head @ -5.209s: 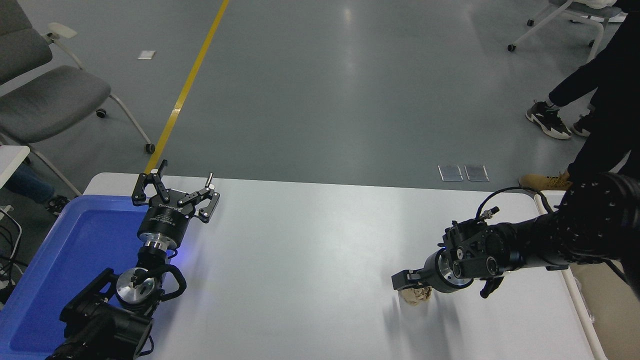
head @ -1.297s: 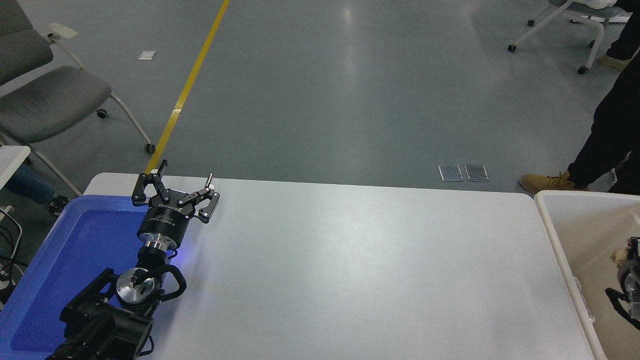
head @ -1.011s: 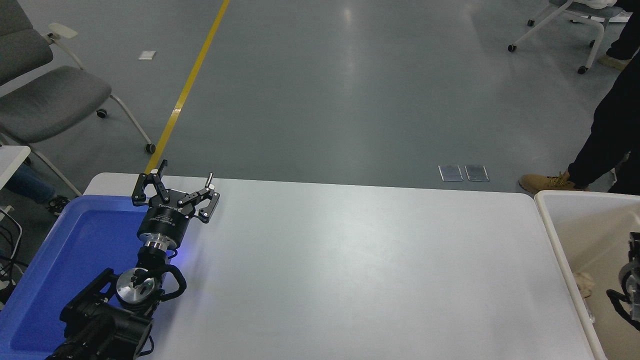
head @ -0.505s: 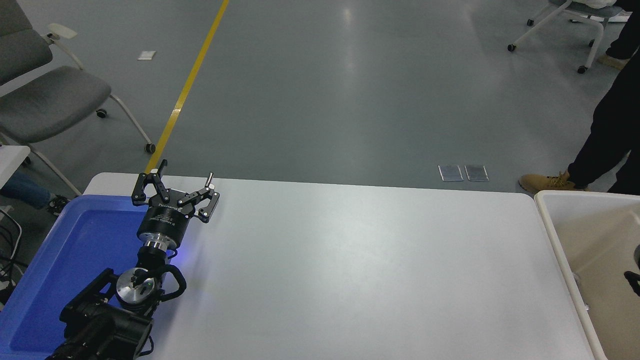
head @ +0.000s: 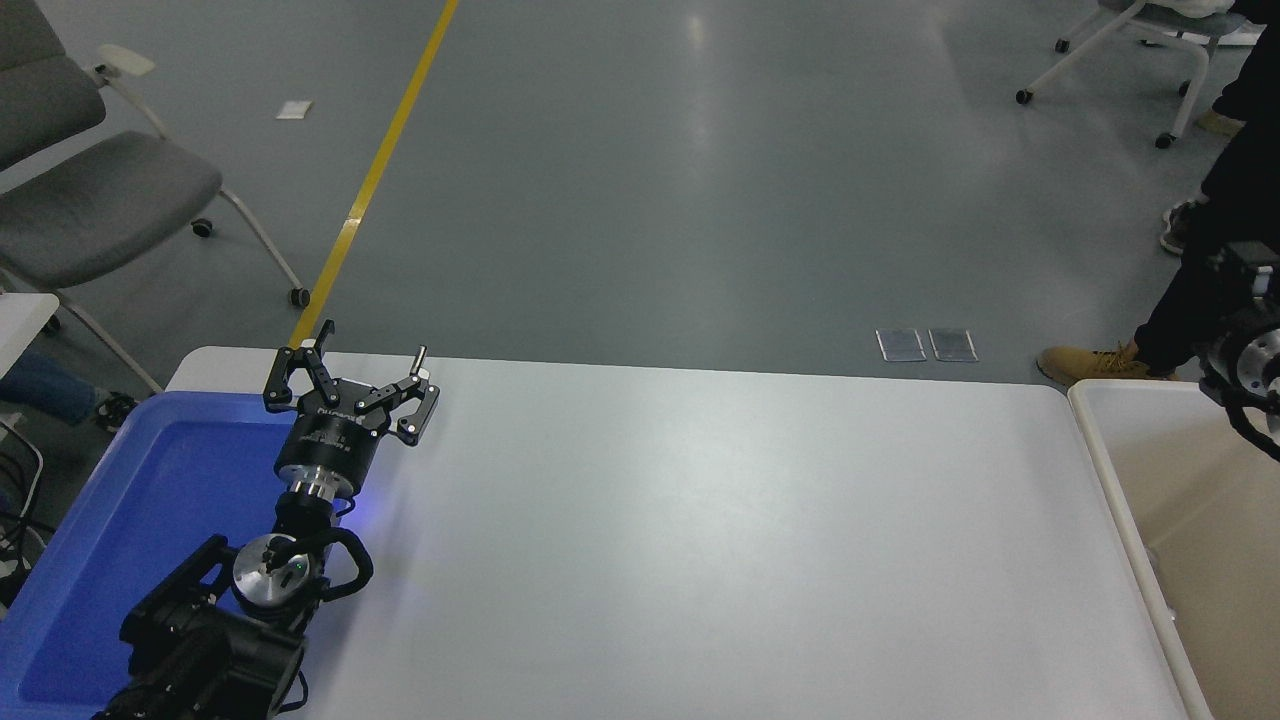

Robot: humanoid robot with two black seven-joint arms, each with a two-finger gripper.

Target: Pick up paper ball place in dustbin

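Observation:
The dustbin [head: 1101, 441] stands at the table's right end, with its cream rim and beige inner wall showing. The paper ball is not visible anywhere in this view; the white table [head: 700, 520] carries no ball. My right gripper [head: 1242, 268] is at the picture's right edge, raised above the dustbin's far corner and partly cut off, so its state does not show. My left gripper [head: 350, 385] is parked open and empty at the lower left, beside the blue tray.
A shallow blue tray [head: 120, 520] lies at the table's left end under my left arm. A person's dark leg and tan boot [head: 1085, 365] are just beyond the dustbin. A grey chair [head: 90, 200] stands at the far left.
My right gripper carried the paper ball from the table to the dustbin and let it drop inside. The gripper has since risen to the dustbin's far corner. The ball no longer shows.

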